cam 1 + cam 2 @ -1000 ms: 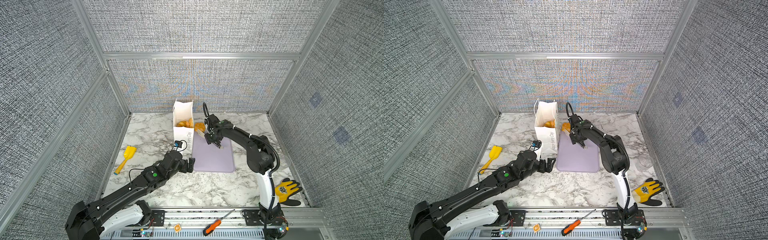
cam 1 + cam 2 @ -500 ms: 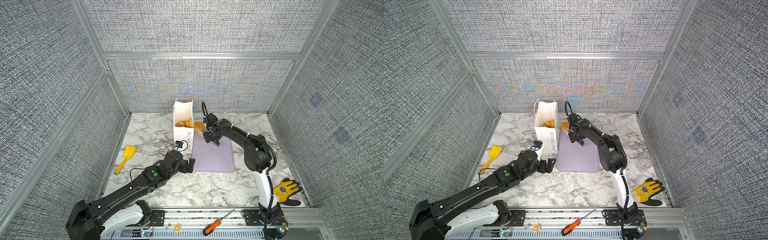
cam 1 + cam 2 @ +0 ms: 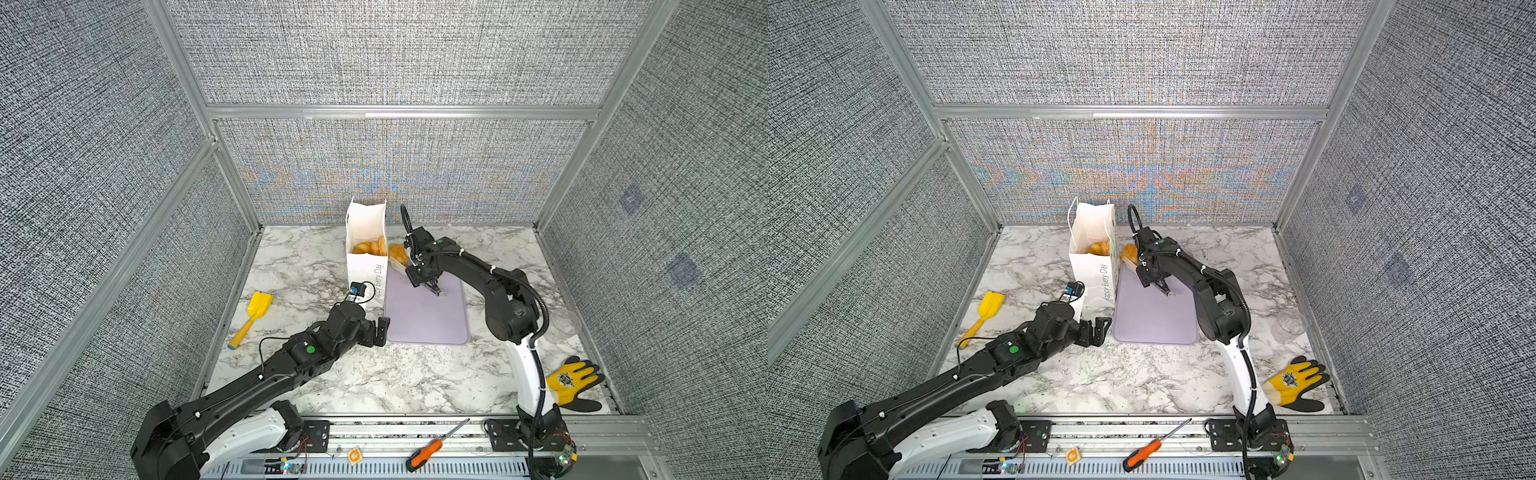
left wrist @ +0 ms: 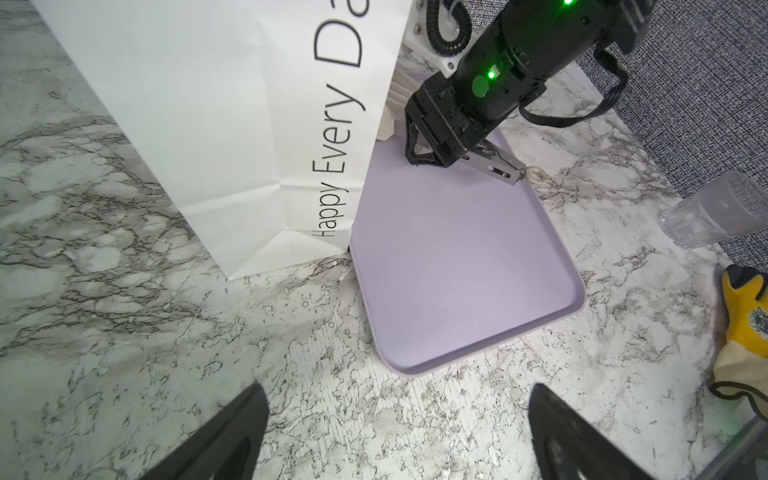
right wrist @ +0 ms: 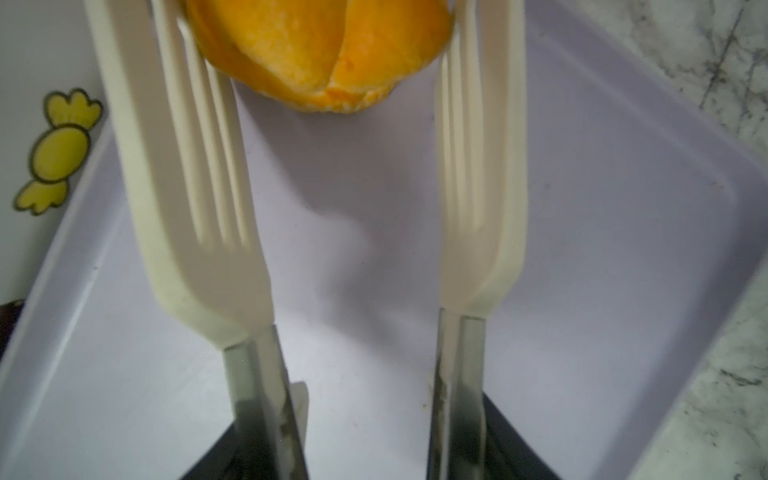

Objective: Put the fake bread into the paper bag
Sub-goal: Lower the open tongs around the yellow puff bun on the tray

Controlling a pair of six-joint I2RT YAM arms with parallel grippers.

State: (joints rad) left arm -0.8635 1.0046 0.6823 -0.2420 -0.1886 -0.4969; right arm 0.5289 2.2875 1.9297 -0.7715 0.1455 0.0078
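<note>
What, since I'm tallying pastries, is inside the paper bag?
The open top of the paper bag shows at least two golden fake bread pieces. Its walls hide anything deeper, so no full count. Another pastry is outside, held in tongs.

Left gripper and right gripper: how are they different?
The left gripper is wide open and empty; the right gripper is shut on the tongs, which pinch a piece of fake bread. The left gripper sits low over the table near the tray's near corner; the right gripper is beside the paper bag, over the tray's far end. Both are black.
</note>
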